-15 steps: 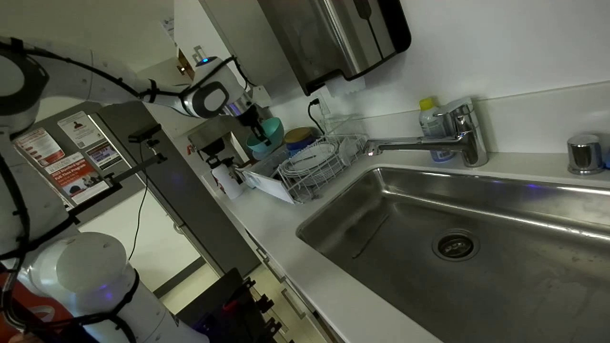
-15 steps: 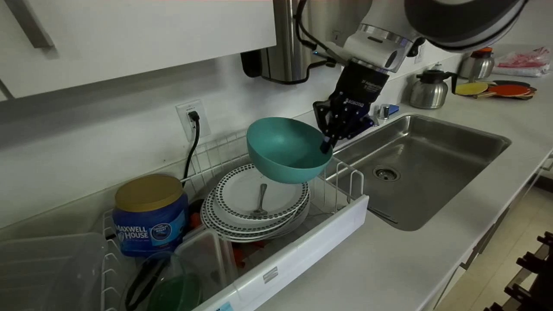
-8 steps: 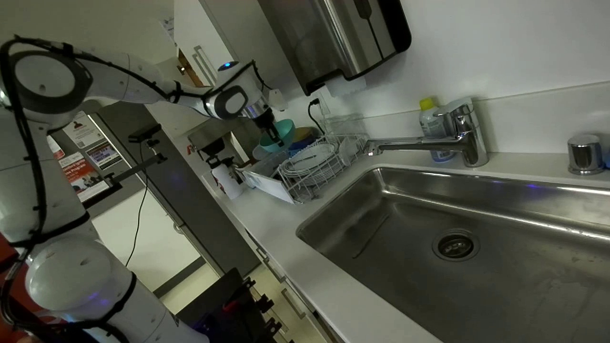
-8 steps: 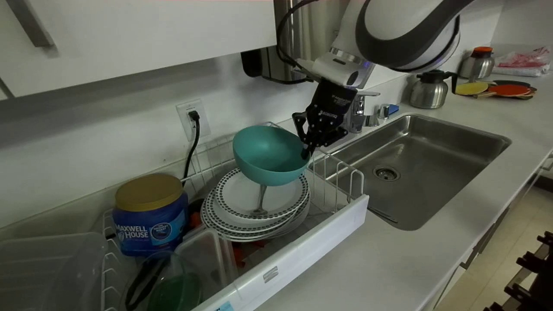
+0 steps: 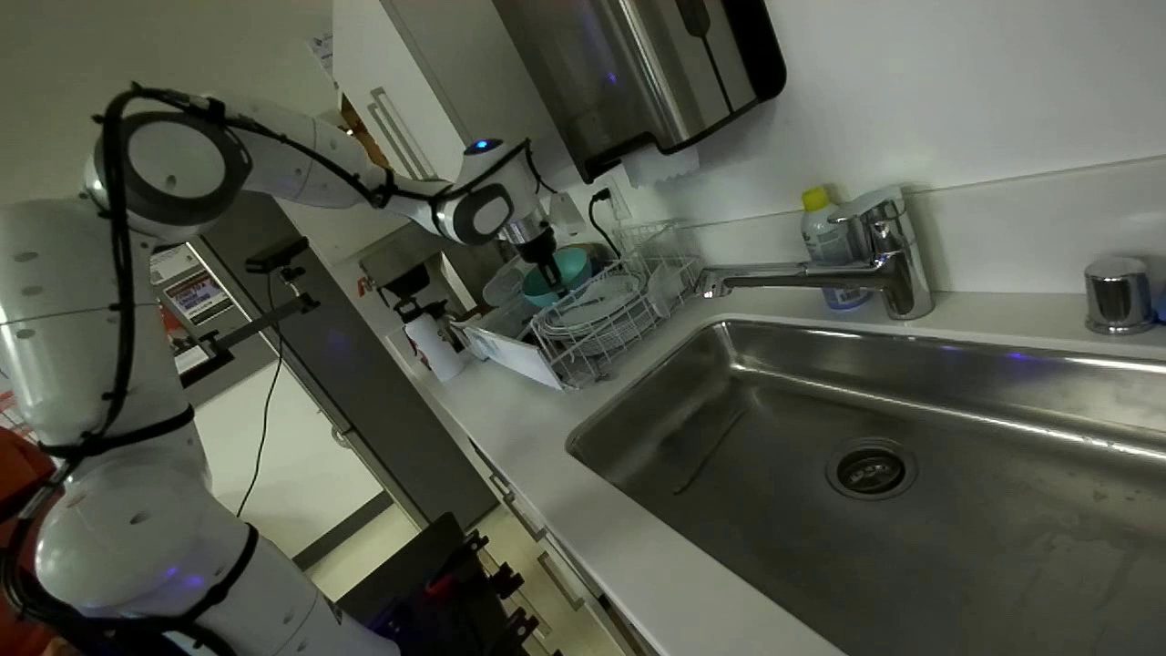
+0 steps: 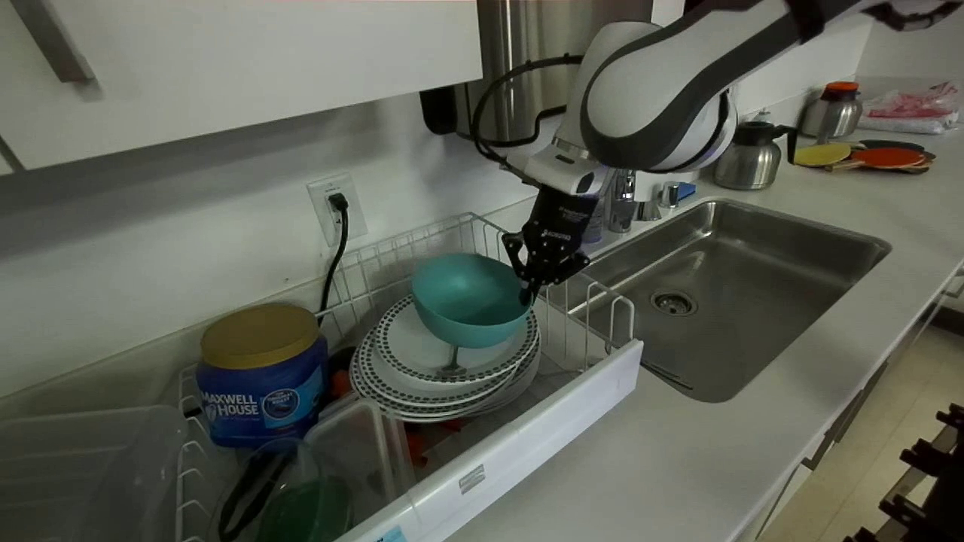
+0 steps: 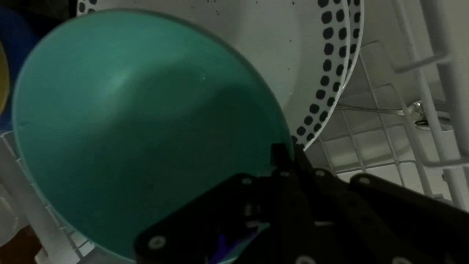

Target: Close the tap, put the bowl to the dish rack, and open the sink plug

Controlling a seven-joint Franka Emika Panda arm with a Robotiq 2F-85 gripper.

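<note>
Wrist view: my claw (image 7: 290,149) has the rim of the teal bowl (image 7: 139,121) pinched, a jaw inside & a jaw outside. Dotted plates (image 7: 271,55) show past the rim, w/ the wire dish rack (image 7: 439,36) alongside.

In an exterior view the bowl is over the plate stack, inside the rack walls, tipped a bit toward me afaict. Can't tell if its base touches the top plate or the cutlery (image 6: 453,369) there. So step 2 (bowl to rack) is in hand, almost done imo. Next: ease down til the plates take the weight, level it, then let go gently b/c it could rock.

In an exterior view the tap (image 5: 865,273) shows no water running, so prob closed. Sink plug (image 5: 872,471): can't tell if it's up or down, so I'm guessing that's the last job, once my claw's free.
</note>
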